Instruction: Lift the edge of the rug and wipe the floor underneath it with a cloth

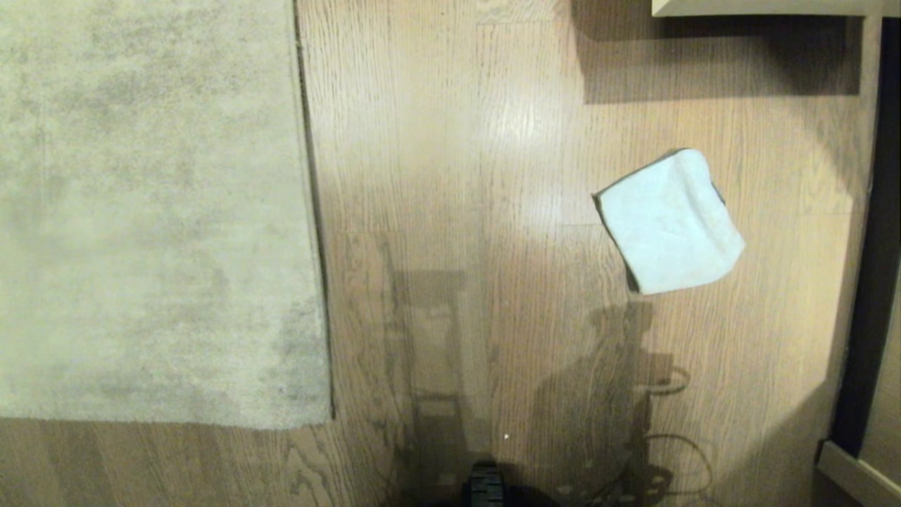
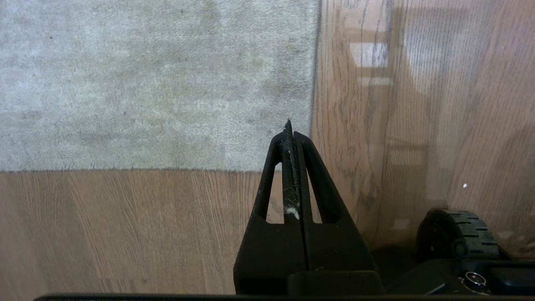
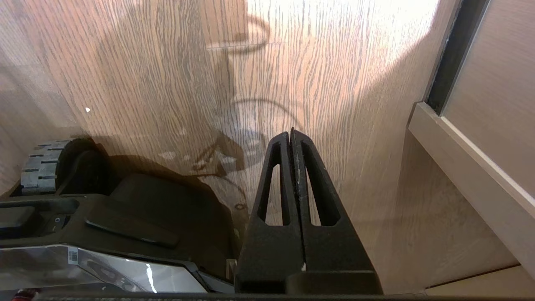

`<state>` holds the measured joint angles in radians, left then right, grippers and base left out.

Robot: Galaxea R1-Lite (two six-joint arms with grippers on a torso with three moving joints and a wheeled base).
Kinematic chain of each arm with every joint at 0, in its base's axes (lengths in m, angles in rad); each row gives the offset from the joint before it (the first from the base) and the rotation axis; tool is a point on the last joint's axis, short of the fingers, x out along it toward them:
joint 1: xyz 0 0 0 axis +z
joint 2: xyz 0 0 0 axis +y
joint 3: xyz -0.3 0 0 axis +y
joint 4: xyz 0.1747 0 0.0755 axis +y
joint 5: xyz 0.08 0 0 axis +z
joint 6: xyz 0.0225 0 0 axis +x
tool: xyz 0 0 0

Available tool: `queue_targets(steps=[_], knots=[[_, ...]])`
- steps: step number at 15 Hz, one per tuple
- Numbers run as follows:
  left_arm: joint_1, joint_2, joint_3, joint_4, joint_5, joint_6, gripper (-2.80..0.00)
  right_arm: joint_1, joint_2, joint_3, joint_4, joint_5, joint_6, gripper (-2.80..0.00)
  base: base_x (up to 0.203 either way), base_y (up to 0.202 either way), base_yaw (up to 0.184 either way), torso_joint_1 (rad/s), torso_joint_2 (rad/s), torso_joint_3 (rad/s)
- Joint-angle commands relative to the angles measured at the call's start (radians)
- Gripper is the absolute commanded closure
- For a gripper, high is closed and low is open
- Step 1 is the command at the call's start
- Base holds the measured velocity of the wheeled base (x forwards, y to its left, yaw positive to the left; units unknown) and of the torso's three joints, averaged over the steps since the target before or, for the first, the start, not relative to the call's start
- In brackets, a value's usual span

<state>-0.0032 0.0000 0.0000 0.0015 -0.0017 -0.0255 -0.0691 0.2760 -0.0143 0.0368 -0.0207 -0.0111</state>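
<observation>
Rug edge [image 1: 313, 232] lies flat on the floor [image 1: 450, 211], its corner [image 1: 325, 415] toward the robot on the left of the head view. Cloth [image 1: 669, 222] rests on bare floor to the right, well apart from the rug, slightly rumpled, touching neither arm. Left end effector [image 2: 291, 133]: jaws pressed together, holding nothing, lint on the fingers, hanging above the rug corner. Right end effector [image 3: 291, 136]: jaws pressed together, empty, above bare floor beside the robot base [image 3: 104, 217] and near a pale baseboard [image 3: 468, 167].
</observation>
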Motion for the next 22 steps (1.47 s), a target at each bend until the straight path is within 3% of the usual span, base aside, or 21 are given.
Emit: queue_targets(steps=[1, 11, 15, 22], knots=[[0.0, 0.0, 0.0, 0.0, 0.0, -0.001, 0.0, 0.0, 0.003, 0.0, 0.0, -0.001, 0.0, 0.0, 0.0, 0.0, 0.0, 0.0, 0.0, 0.0], [0.0, 0.0, 0.0, 0.0, 0.0, -0.001, 0.0, 0.002, 0.003, 0.0, -0.002, -0.001, 0.0, 0.0, 0.0, 0.0, 0.0, 0.0, 0.0, 0.0], [0.0, 0.0, 0.0, 0.0, 0.001, -0.001, 0.0, 0.096, -0.015, 0.002, -0.002, 0.0, 0.0, 0.0, 0.0, 0.0, 0.0, 0.0, 0.0, 0.0], [0.0, 0.0, 0.0, 0.0, 0.001, -0.001, 0.0, 0.082, -0.159, 0.013, -0.037, 0.001, 0.001, 0.0, 0.0, 0.0, 0.0, 0.0, 0.0, 0.0]])
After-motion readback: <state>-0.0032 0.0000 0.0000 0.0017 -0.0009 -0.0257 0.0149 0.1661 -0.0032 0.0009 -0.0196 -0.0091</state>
